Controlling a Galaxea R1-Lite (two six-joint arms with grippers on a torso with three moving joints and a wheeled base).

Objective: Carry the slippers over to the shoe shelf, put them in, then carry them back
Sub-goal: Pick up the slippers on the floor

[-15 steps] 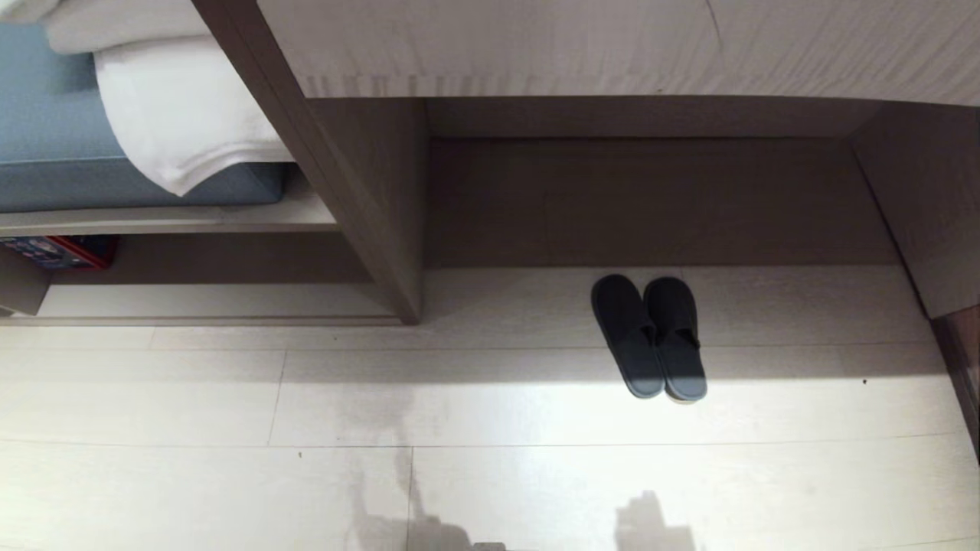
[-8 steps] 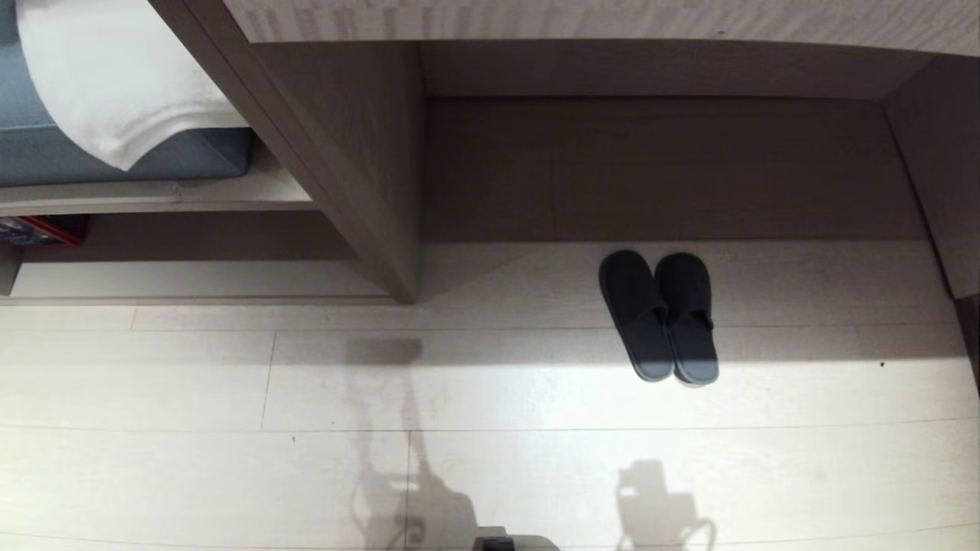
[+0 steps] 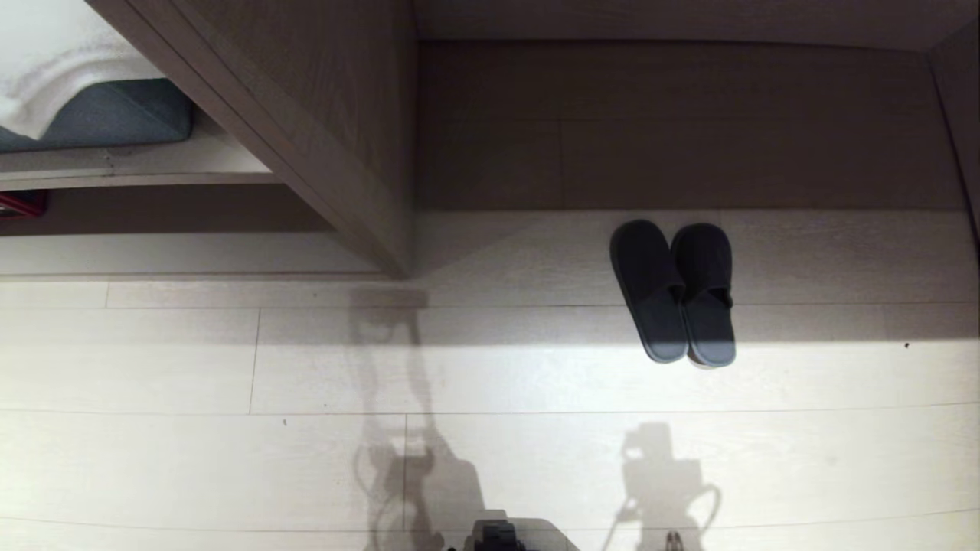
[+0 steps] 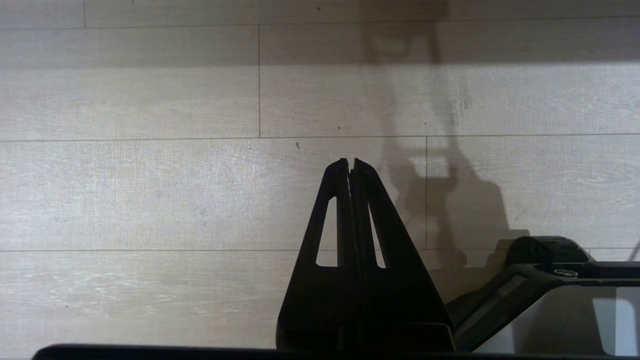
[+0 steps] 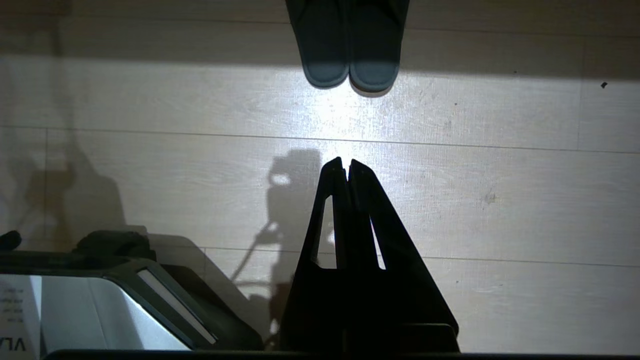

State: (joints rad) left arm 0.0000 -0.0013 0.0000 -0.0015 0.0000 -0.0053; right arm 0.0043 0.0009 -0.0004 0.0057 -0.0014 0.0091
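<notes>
Since a second ago my whole head view has tipped downward: the long pale desk-top that ran across the far edge is gone from it, more near floor has come in, and the slippers (image 3: 674, 292) and furniture have slid toward the far edge together, so that is my camera moving, not the things. Both my arms hang parked and pointing down at the floor (image 3: 191, 459), close beside my base (image 3: 509, 536). My left gripper (image 4: 351, 164) has its two fingers pressed together on nothing, over bare planks. My right gripper (image 5: 346, 163) is likewise closed and empty, with the heels of the slippers well apart from it on the far side; in the head view only its very tip shows at the near edge. My slippers sit side by side, touching, toes pointing away from me, on the pale planks under the wide taupe recess (image 3: 674, 122) on the right; their toes lie in its shadow and their heels in the bright strip. A slanted taupe panel (image 3: 321, 130) divides that recess from the furniture on the left. On the left I see the shoe shelf (image 3: 184, 252), a low open cubby with a pale bottom board, holding only a red and blue item (image 3: 19, 203) at the far left edge, too cut off to name. Above it a pale board carries a blue-grey cushion (image 3: 115, 115) with a white towel (image 3: 53, 61) draped over it.
</notes>
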